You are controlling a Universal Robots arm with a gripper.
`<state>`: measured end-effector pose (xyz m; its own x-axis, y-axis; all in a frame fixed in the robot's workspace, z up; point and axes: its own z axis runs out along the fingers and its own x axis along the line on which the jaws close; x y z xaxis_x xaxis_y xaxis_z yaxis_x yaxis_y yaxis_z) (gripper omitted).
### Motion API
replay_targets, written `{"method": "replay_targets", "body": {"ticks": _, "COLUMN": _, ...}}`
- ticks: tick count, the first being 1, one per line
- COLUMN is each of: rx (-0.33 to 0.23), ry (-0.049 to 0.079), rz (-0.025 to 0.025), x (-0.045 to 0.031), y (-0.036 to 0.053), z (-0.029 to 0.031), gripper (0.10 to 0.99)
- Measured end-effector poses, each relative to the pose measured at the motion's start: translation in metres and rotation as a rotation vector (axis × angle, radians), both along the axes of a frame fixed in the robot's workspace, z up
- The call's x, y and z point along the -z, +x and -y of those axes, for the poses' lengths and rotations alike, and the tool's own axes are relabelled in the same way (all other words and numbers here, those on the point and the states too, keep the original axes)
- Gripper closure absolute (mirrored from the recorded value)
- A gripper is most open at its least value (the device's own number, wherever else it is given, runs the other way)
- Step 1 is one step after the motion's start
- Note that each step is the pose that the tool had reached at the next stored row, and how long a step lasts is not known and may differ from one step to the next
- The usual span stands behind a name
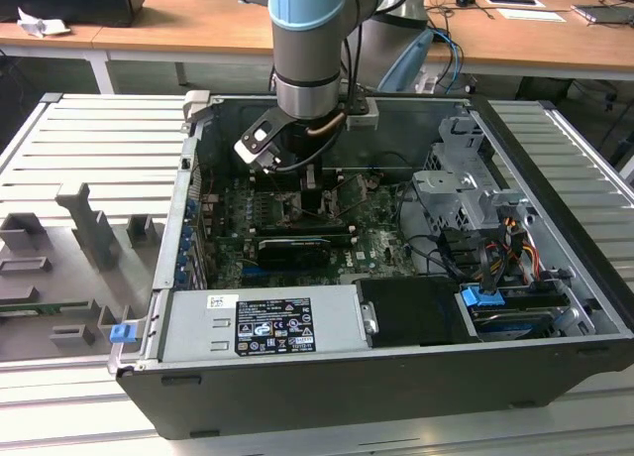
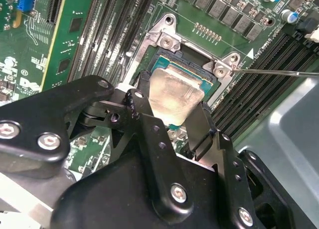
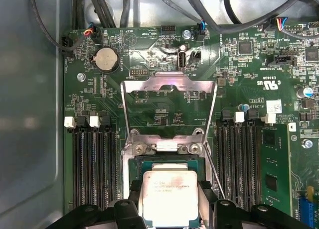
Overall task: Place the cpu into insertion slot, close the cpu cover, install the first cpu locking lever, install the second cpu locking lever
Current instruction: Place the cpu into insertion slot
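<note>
My gripper is shut on the cpu, a pale silver square chip clamped between the two black fingers. The chip rests in the insertion slot, a dark socket with a silver rim in the green board. In the first wrist view the cpu sits between the fingers in the insertion slot. The cpu cover stands swung open beyond it. A thin wire locking lever juts out beside the socket. In the exterior view the gripper reaches down into the open computer case.
Long black memory slots flank the socket on both sides. A grey drive cage and cable bundles fill the exterior view's right of the case. The power supply lies along the front. A grey fixture tray sits outside on the exterior view's left.
</note>
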<state>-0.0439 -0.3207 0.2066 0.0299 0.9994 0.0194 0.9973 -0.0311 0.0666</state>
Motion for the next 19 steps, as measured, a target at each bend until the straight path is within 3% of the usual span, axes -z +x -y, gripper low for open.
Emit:
{"method": "replay_targets", "body": {"ticks": 9, "rx": -0.008, "ry": -0.012, "rz": -0.0001, "x": 0.0046, "y": 0.0, "z": -0.0019, "gripper": 0.557}}
{"method": "replay_targets", "body": {"ticks": 14, "rx": -0.008, "ry": -0.012, "rz": 0.0, "x": 0.0046, "y": -0.0001, "z": -0.002, "gripper": 0.557}}
{"method": "replay_targets", "body": {"ticks": 16, "rx": -0.008, "ry": -0.012, "rz": 0.0, "x": 0.0046, "y": -0.0002, "z": -0.002, "gripper": 0.545}}
{"method": "replay_targets", "body": {"ticks": 17, "rx": -0.008, "ry": -0.012, "rz": 0.0, "x": 0.0046, "y": -0.0001, "z": -0.002, "gripper": 0.482}}
{"method": "replay_targets", "body": {"ticks": 19, "rx": -0.008, "ry": -0.012, "rz": 0.0, "x": 0.0045, "y": -0.0002, "z": -0.0024, "gripper": 0.482}}
